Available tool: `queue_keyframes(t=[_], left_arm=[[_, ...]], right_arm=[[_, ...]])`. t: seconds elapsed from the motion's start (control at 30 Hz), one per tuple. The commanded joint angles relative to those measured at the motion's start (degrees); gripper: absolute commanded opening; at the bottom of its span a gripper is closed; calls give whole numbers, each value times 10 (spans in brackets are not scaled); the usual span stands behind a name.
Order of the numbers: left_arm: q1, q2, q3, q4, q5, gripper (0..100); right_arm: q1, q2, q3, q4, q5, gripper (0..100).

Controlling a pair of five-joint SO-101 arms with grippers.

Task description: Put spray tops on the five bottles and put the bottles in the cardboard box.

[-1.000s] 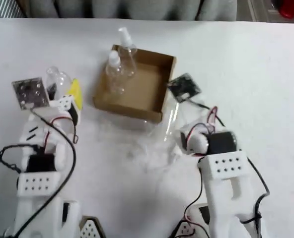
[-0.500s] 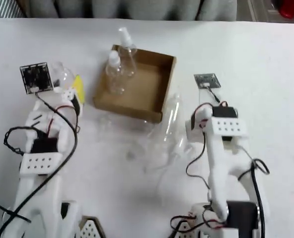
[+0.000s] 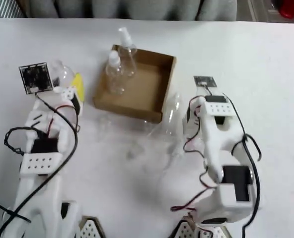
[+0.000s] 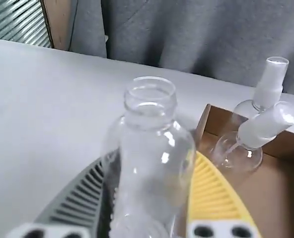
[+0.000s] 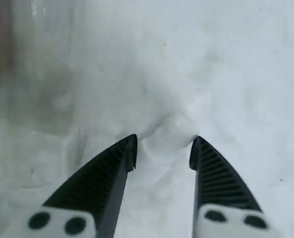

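High view shows you the cardboard box [image 3: 128, 107] toward 12 o'clock on the table [image 3: 266, 54]. Two capped bottles [image 3: 116, 74] with spray tops fitted are in its 10 o'clock corner, one leaning over the far wall.

Your left gripper [image 3: 67, 88] is at 9 o'clock from the box, close beside it. It is pinching an uncapped bottle [image 3: 58, 75]. From your left wrist view, that uncapped bottle [image 4: 149, 124] stands upright between the grey finger and the yellow finger [image 4: 211, 193], its neck open with no spray top on it. The capped bottles [image 4: 258, 131] show beyond it in the box [image 4: 281, 198].

Your right arm [image 3: 216, 124] sits at 4 o'clock from the box. A clear loose bottle [image 3: 172, 115] lies on the table between it and the box's near corner. In the right wrist view your right gripper [image 5: 162, 148] has its fingers spread just above the table. A small pale object [image 5: 169, 136] lies between the tips; you cannot tell whether it is a spray top.
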Motion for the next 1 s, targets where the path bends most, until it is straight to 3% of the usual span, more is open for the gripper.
queue_keyframes(t=[0.0,0.1,0.27,0.63,0.97], left_arm=[[-1,-2,-7,-22,1,20],[0,-3,-5,-23,1,20],[2,-3,-5,-23,2,20],[62,-13,-4,-19,2,20],[150,-262,123,-16,1,20]], right_arm=[[-11,21,-45,-5,-4,87],[-8,21,-50,-3,-4,13],[-7,-19,-54,14,-3,16],[-7,-326,-56,56,38,16],[-50,-434,-107,-6,38,16]])
